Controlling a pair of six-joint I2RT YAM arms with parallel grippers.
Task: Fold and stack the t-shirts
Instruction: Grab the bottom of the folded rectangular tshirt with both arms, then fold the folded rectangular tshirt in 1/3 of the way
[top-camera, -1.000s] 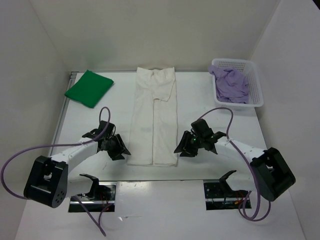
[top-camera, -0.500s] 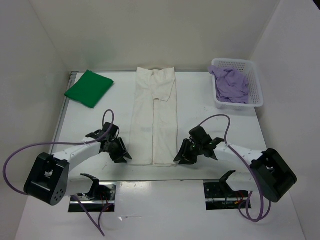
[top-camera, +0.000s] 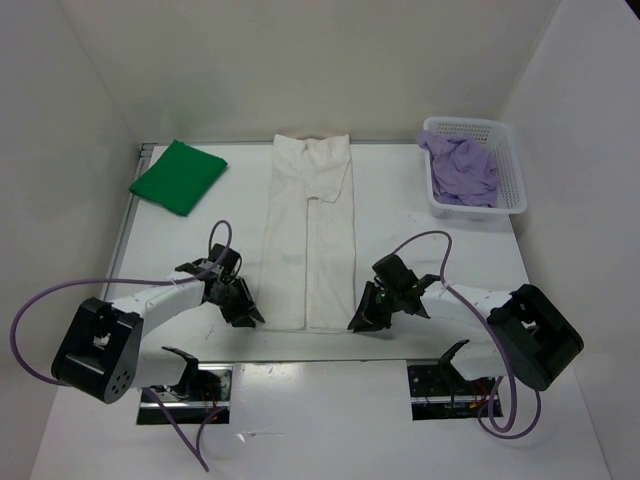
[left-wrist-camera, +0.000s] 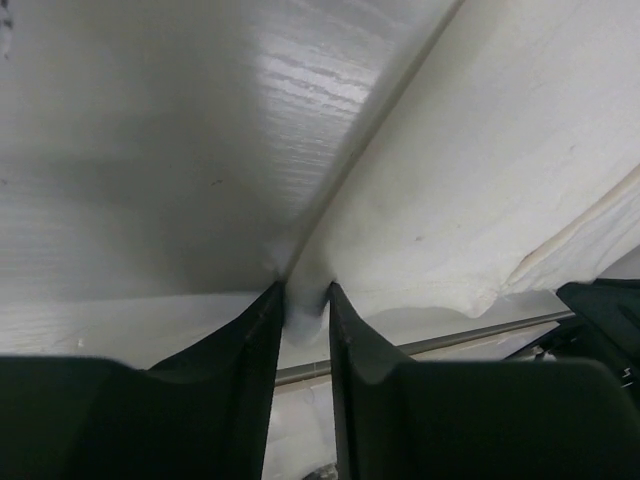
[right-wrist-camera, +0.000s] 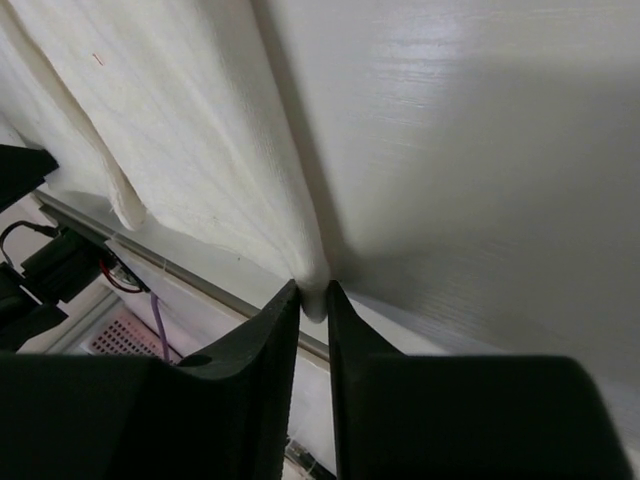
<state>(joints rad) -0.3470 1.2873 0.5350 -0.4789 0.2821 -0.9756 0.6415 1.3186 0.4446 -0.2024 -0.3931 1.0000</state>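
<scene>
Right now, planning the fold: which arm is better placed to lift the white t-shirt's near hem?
Neither alone: the left gripper pinches the near left corner of the white t-shirt, the right gripper its near right corner. Use both.

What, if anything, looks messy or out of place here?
The lavender t-shirt is crumpled in the basket at far right. The green t-shirt, folded, sits askew at far left. The white t-shirt lies straight.

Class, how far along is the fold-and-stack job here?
Done: green t-shirt folded, far left. In hand: left tool and right tool pinch the near corners of the white t-shirt, already a long strip. Left: lavender t-shirt bunched in the basket; nothing stacked.
</scene>
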